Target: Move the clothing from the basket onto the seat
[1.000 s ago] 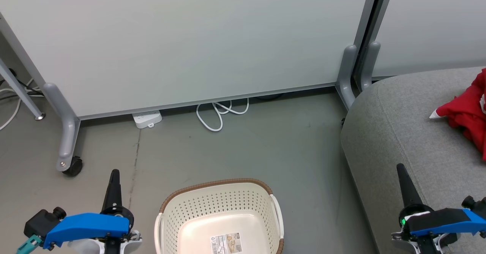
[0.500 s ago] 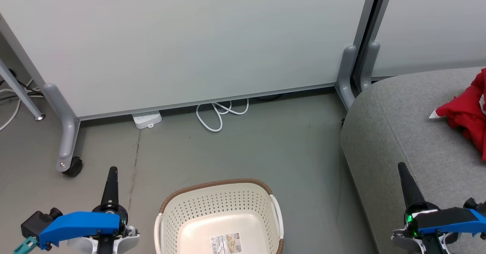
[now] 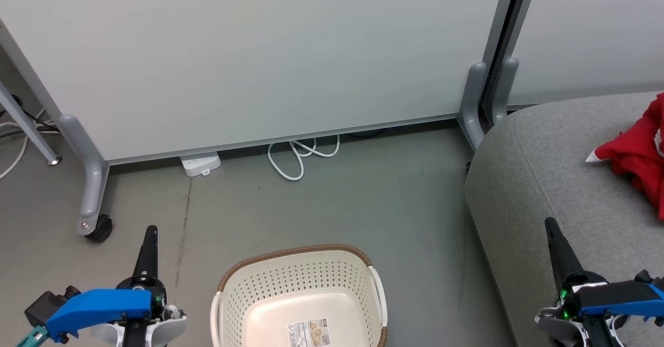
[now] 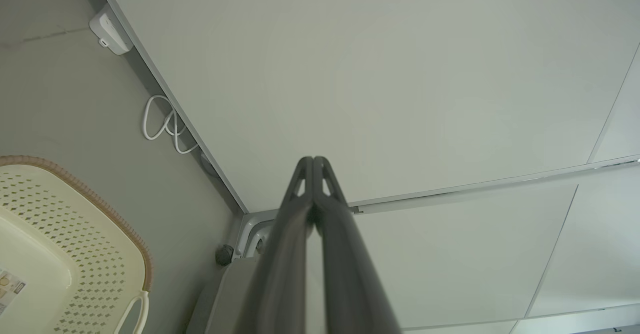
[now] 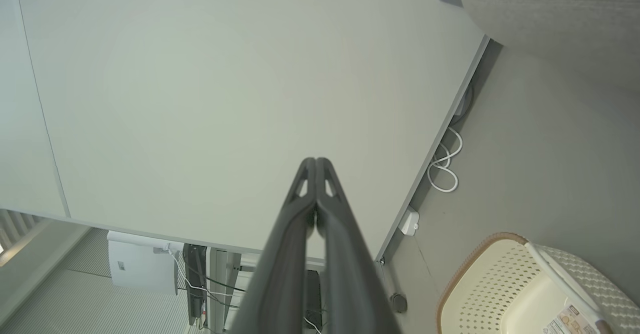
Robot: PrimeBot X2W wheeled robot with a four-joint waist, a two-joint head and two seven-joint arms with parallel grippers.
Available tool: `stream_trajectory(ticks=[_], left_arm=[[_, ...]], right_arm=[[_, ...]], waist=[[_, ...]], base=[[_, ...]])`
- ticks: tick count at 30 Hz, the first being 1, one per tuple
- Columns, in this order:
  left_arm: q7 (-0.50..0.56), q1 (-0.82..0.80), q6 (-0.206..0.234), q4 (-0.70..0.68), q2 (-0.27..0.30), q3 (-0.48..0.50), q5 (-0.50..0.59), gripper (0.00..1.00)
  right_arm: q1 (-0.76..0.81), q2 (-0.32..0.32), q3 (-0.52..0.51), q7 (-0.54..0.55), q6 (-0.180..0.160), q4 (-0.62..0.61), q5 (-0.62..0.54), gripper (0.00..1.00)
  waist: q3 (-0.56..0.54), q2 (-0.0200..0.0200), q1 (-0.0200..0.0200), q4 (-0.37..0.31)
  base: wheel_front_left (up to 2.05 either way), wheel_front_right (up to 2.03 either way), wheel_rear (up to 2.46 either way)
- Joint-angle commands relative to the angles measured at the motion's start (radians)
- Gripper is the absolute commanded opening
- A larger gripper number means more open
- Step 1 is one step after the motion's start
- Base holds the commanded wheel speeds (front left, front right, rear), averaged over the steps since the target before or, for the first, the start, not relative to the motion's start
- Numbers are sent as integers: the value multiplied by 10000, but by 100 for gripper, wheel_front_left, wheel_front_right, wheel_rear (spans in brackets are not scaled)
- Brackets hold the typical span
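The cream basket [image 3: 298, 285] with a brown rim stands on the floor at the bottom middle, with nothing but a label on its floor; it also shows as the basket [image 4: 55, 214] and the basket [image 5: 480, 289] in the wrist views. Red clothing [image 3: 635, 152] with white trim lies on the grey seat [image 3: 539, 181] at the right edge. My left gripper [image 3: 150, 230] is shut and holds nothing, left of the basket; its fingers [image 4: 327, 184] press together. My right gripper [image 3: 549, 222] is shut too, over the seat's front corner, fingers [image 5: 327, 184] touching.
A pale partition wall [image 3: 259, 51] on castor feet [image 3: 98, 227] stands behind the basket. A white power strip [image 3: 201, 163] and a looped white cable [image 3: 301, 155] lie at its base. Grey floor [image 3: 337, 207] separates basket and wall.
Both grippers have risen slightly, the left drifting a little left. Basket, clothing and seat have not moved.
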Motion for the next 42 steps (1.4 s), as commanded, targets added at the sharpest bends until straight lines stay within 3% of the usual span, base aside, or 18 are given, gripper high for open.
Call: stream_trajectory(ticks=[1,30,42], left_arm=[[48,-198,-49,-80,6,54,-148,0],[609,-254,-115,-159,5,329,-2314,0],[611,-242,-114,-155,5,325,-2280,0]], right_arm=[[-186,27,-37,44,3,-84,175,0],[-254,105,-245,604,4,-142,2304,0],[-254,101,-240,600,4,-138,2272,0]], waist=[[-1,0,0,0],[-28,0,0,-19],[-28,0,0,-20]], base=[[0,0,0],[0,0,0],[0,0,0]])
